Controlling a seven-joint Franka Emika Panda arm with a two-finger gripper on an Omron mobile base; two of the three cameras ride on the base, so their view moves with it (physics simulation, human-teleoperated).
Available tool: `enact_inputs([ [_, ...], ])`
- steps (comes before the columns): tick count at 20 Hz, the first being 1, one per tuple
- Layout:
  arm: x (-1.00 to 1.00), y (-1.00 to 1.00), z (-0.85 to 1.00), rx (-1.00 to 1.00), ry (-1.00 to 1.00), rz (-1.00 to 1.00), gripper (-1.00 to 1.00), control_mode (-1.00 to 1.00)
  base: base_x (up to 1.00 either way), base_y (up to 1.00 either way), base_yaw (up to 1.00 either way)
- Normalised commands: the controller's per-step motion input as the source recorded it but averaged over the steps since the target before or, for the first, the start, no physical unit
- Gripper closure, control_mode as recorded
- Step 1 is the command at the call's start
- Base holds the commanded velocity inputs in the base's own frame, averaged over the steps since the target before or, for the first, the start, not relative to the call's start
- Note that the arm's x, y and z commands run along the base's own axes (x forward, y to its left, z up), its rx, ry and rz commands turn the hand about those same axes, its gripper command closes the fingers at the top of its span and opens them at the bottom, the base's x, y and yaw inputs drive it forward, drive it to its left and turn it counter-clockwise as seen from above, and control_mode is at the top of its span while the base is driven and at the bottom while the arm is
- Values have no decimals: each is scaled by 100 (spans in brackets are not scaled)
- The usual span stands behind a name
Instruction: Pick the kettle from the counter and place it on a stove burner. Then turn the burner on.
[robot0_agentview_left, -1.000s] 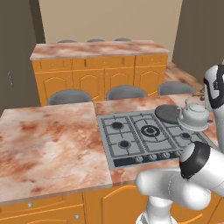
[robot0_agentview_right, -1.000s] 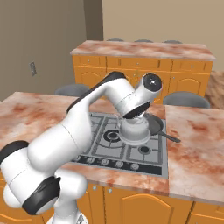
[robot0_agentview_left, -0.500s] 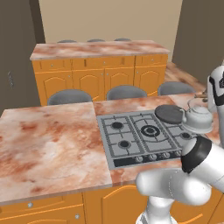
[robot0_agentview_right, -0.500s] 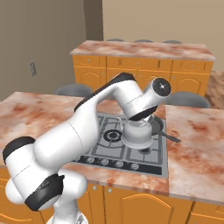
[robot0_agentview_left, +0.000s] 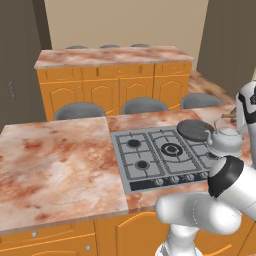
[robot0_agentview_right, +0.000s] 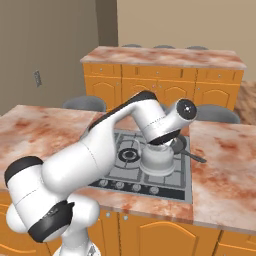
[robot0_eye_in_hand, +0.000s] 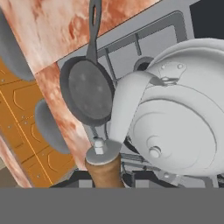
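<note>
The silver-grey kettle (robot0_agentview_left: 224, 141) (robot0_agentview_right: 157, 161) hangs at the right end of the grey cooktop (robot0_agentview_left: 150, 156) set in the marbled counter (robot0_agentview_left: 60, 160). In the hand view the kettle (robot0_eye_in_hand: 179, 122) looms large, and my gripper (robot0_eye_in_hand: 109, 177) is shut on the brown grip of its arched handle. Seen from the right base, the hand (robot0_agentview_right: 165, 131) sits directly above the kettle's lid. Whether the kettle's base touches the burner grate, I cannot tell.
A flat dark round pan (robot0_agentview_left: 194, 130) (robot0_eye_in_hand: 86, 92) lies on the back right burner, close behind the kettle, its handle pointing off to the right. A row of knobs (robot0_agentview_left: 175, 179) lines the cooktop's front edge. Grey stools (robot0_agentview_left: 144, 105) and a second counter (robot0_agentview_left: 115, 56) stand beyond.
The kettle, held in the gripper, has shifted slightly right and then come down closer to the cooktop. The pan has not moved.
</note>
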Motion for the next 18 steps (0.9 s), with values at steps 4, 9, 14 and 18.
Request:
enact_inputs([
  [4,4,-7,-11,0,-3,0,100,-100,0,0,0],
  [9,8,-11,-16,0,-4,0,100,-100,0,0,0],
  [14,16,-13,-26,0,-4,0,100,-100,0,0,0],
  [18,20,-19,-19,0,-7,0,100,-100,0,0,0],
])
